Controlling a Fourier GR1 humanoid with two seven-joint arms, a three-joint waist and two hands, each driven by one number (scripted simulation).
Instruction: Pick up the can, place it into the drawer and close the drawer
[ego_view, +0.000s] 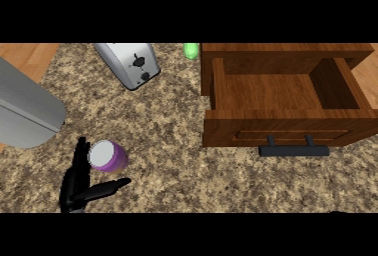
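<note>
A purple can (108, 156) with a pale silvery top stands on the speckled counter at the lower left. My left hand (77, 184) is right beside it, open: straight fingers rise along the can's left side and the thumb juts out to the right just below it. The wooden drawer (284, 125) is pulled open at the right, its inside bare, with a dark handle (294, 149) on its front. My right hand is barely in view, a dark sliver at the bottom edge, at the lower right.
A silver toaster (131, 63) lies at the top middle. A large grey rounded object (26, 107) fills the left edge. A small green item (191, 50) shows behind the drawer's left corner. Speckled counter stretches between the can and the drawer.
</note>
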